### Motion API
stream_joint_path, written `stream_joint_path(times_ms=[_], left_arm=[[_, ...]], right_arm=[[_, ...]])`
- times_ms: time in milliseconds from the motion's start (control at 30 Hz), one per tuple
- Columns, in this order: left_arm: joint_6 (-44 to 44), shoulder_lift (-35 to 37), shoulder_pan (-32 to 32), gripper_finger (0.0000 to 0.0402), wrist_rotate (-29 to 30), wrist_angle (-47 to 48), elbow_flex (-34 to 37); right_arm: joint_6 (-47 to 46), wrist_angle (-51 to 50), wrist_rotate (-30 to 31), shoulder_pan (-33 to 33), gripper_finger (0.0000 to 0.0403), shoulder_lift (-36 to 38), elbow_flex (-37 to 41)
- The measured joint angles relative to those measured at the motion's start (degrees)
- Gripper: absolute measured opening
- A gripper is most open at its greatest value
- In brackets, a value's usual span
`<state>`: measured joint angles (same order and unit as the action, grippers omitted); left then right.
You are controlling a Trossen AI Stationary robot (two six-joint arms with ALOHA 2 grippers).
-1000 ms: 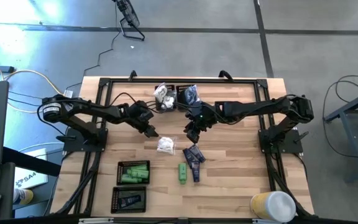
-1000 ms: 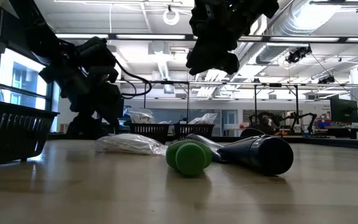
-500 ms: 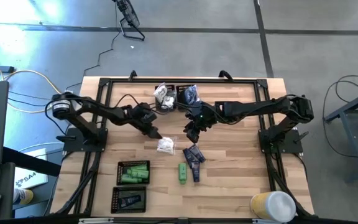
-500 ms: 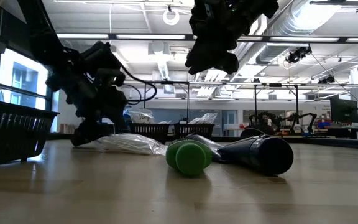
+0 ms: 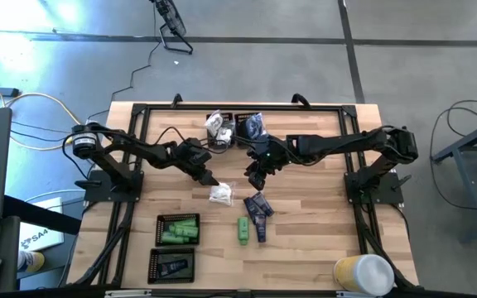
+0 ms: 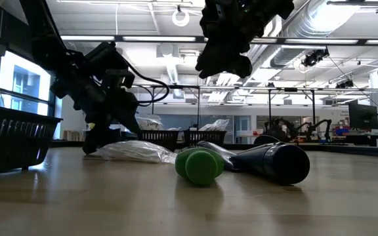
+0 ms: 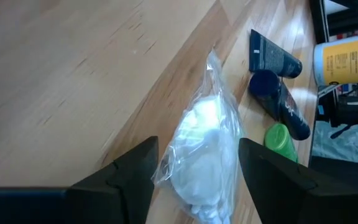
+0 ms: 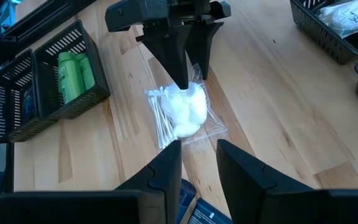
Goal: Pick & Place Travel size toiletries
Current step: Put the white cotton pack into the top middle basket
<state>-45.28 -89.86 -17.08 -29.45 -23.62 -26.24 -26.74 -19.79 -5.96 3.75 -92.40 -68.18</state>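
While reaching toward mid-bench, the left gripper (image 5: pixel 209 178) is straddling the clear packet (image 5: pixel 219 194) with jaws open, having dropped closer to it than a second ago. Unmoved, the right gripper (image 5: pixel 253 178) is hovering nearby with narrowly parted, empty jaws.

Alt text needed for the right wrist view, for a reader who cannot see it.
The left gripper reaches down with open fingers straddling a clear bag of white cotton items on the wooden table. A black mesh tray beside it holds green tubes. The right gripper, empty, frames the foreground.
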Motion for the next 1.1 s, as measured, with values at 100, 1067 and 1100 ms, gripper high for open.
stream_joint_path(times_ms=[100,1067,1100], left_arm=[[0.2,0.0,0.0,0.0194,0.0,0.2,0.0],[2.0,0.0,0.0,0.0001,-3.4,0.7,0.1],[2.0,-0.1,0.0,0.0001,-3.9,0.4,0.1]], right_arm=[[0.0,0.0,0.0,0.0,0.0094,0.0,0.0],[0.0,0.3,1.2,0.0,0.0094,0.0,0.0],[0.0,0.3,1.2,0.0,0.0094,0.0,0.0]])
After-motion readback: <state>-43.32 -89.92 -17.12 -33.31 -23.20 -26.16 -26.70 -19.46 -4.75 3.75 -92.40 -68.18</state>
